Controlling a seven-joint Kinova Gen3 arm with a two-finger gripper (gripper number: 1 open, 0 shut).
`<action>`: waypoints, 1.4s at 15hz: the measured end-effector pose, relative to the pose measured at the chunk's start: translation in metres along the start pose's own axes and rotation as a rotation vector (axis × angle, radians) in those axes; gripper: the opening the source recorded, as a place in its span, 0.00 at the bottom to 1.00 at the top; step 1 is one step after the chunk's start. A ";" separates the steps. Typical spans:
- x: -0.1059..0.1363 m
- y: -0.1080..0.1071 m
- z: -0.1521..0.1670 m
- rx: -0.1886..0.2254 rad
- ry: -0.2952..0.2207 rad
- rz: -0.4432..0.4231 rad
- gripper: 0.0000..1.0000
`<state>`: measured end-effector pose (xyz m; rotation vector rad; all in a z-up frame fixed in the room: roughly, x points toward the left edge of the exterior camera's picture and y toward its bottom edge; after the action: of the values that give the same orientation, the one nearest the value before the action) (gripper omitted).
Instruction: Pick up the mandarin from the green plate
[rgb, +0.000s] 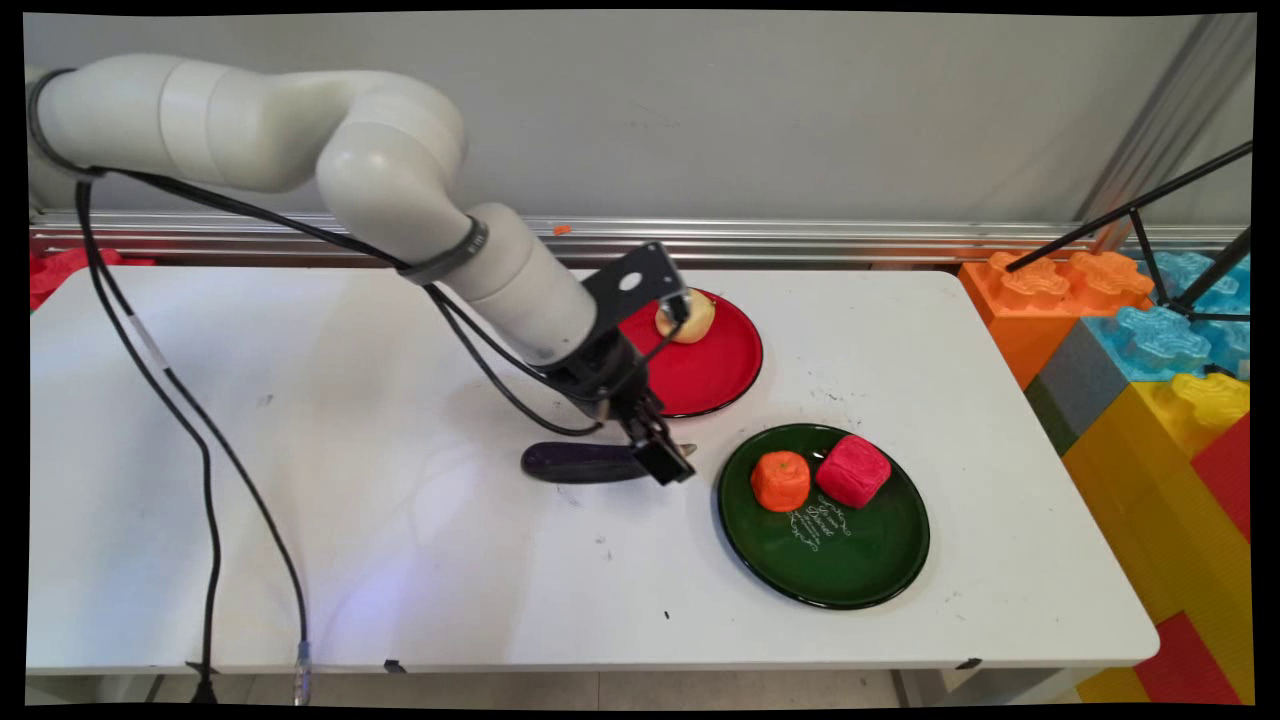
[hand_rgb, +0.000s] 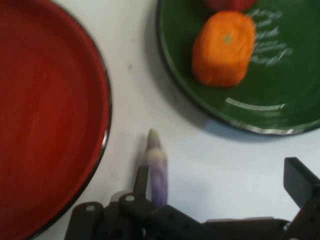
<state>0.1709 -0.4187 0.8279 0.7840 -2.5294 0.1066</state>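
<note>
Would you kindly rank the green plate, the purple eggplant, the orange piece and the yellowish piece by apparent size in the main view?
1. Green plate
2. Purple eggplant, partly hidden by the end effector
3. Orange piece and yellowish piece: look alike, and the yellowish one is partly hidden.

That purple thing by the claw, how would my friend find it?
Find the red plate and the green plate. On the bare table in the gap between them, under the claw, lies the purple eggplant. It is long, dark, and on no plate.

wall (rgb: 800, 110): plain grey — metal rail (rgb: 850, 238) along its foot | white table (rgb: 300, 560) | right: big coloured toy blocks (rgb: 1150, 340), black tripod (rgb: 1180, 230)
</note>
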 end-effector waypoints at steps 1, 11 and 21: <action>0.005 0.006 0.002 -0.001 0.005 -0.006 1.00; 0.037 0.040 0.039 0.058 0.054 -0.036 1.00; 0.042 0.048 0.079 0.070 0.101 0.011 1.00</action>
<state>0.0810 -0.4171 0.7813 0.7717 -2.4464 0.2343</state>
